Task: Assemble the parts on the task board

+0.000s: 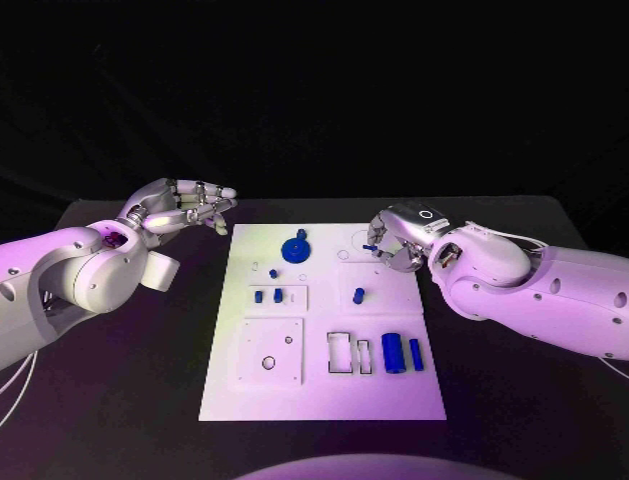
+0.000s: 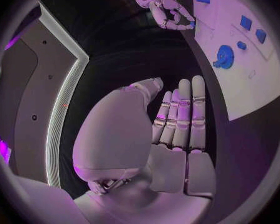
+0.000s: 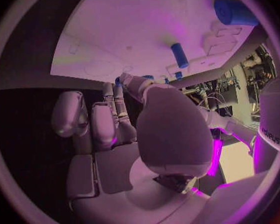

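Note:
The white task board lies in the middle of the black table. On it I see a blue gear near the far edge, two small blue pieces in a square frame, one blue peg and two blue cylinders at the right. My right hand hovers over the board's far right corner and pinches a small blue part at its fingertips; the same part also shows in the left wrist view. My left hand hangs off the far left corner, fingers stretched side by side, holding nothing.
Several empty slots and a square plate with holes mark the board's near half. Black table surrounds the board on all sides. In the right wrist view the large cylinder and a small peg lie beyond the fingers.

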